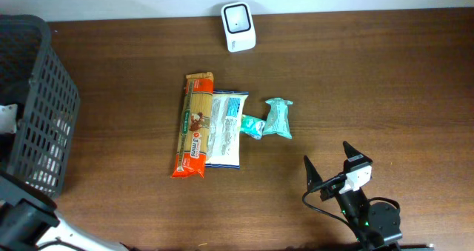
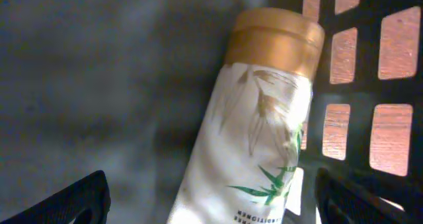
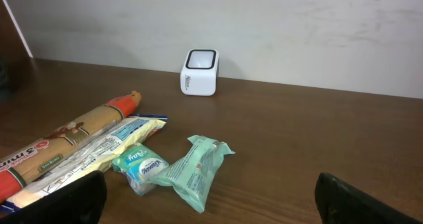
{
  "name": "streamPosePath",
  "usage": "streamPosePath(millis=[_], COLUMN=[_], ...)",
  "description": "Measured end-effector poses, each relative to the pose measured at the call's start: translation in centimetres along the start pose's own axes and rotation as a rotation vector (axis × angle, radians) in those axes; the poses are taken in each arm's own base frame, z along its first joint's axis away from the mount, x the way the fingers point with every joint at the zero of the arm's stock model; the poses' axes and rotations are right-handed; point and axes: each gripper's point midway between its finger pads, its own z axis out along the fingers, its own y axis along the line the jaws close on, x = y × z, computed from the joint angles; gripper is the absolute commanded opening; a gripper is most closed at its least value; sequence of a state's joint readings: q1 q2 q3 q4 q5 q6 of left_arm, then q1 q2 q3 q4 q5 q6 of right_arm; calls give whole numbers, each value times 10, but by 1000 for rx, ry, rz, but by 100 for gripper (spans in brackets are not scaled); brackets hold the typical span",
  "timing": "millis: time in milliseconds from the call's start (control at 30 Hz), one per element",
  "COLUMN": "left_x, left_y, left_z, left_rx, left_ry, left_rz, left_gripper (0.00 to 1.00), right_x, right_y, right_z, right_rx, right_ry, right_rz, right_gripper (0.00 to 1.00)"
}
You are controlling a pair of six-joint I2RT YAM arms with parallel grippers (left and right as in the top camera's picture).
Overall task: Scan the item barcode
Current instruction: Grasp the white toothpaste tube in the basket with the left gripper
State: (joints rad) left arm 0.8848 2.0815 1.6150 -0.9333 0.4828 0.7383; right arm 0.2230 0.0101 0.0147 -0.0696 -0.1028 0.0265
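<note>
Basket (image 1: 44, 103) at the left edge, a bottle (image 2: 258, 138) lying in it. Scanner (image 1: 238, 27) far, centre. Mid-table, left to right, side by side: pasta (image 1: 194, 125), bag (image 1: 226, 129), tissues (image 1: 253, 125), wipes (image 1: 279, 118)

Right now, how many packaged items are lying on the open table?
4: an orange spaghetti pack, a white pack against it, a small teal tissue packet, and a larger teal pack rightmost. The basket may hide more.

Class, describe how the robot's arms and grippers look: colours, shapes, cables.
The right gripper has two black pointed fingers, a white block behind them, a black body with a green light and a thin black cable. The left gripper shows only black finger edges; the left arm is black and white.
</note>
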Motion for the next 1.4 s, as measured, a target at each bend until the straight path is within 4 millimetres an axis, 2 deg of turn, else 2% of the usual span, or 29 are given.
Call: streamPosePath(millis=[33,100,167,233,267,367,433,467,500,533,600,700,800,867,900,967,1033,1067,1133,1167,1200,1233,1267,1333,1400], left_x=[2,7,12,13,13,13,13,13,12,12,8,9,13,6,-1,-41,-92,-121,-158,-172,-179,-182,-181,-173,-164], left_y=[-1,-1,0,3,6,18,34,40,47,52,57,62,65,66,65,57,33,9,-47,-88,-119,-153,-171,-219,-248], left_z=[3,13,21,21,21,21,20,18,13,11,2,0,-8,-15,-22,-61,-121,-159,-217,-244,-257,-265,-264,-245,-223], left_rx=[13,39,52,34,20,-39,-123,-157,-202,-226,-271,-300,-333,-345,-356,-403,-456,-479,-484,-468,-442,-403,-378,-282,-215], left_ry=[3,18,29,38,43,54,68,77,83,86,82,91,115,98,76,-46,-220,-329,-491,-570,-612,-637,-635,-570,-493], left_rz=[1,-7,-6,5,9,8,-36,-57,-77,-90,-95,-119,-202,-234,-247,-251,-219,-188,-109,-53,-6,41,63,121,154], left_gripper=[93,84,60,46,42,43,30,20,5,0,0,0,0,0,0,0,0,0,0,0,0,0,0,0,0], right_x=[0,0,0,0,0,0,0,0,0,0,0,0,0,0,0,0,0,0,0,0,0,0,0,0,0], right_y=[0,0,0,0,0,0,0,0,0,0,0,0,0,0,0,0,0,0,0,0,0,0,0,0,0], right_z=[0,0,0,0,0,0,0,0,0,0,0,0,0,0,0,0,0,0,0,0,0,0,0,0,0], right_rx=[0,0,0,0,0,0,0,0,0,0,0,0,0,0,0,0,0,0,0,0,0,0,0,0,0], right_ry=[0,0,0,0,0,0,0,0,0,0,0,0,0,0,0,0,0,0,0,0,0,0,0,0,0], right_rz=[0,0,0,0,0,0,0,0,0,0,0,0,0,0,0,0,0,0,0,0,0,0,0,0,0], right_gripper=[99,99,99,99,99,99,99,99,99,99,99,99,99,99,99,99,99,99,99,99,99,99,99,99,99])
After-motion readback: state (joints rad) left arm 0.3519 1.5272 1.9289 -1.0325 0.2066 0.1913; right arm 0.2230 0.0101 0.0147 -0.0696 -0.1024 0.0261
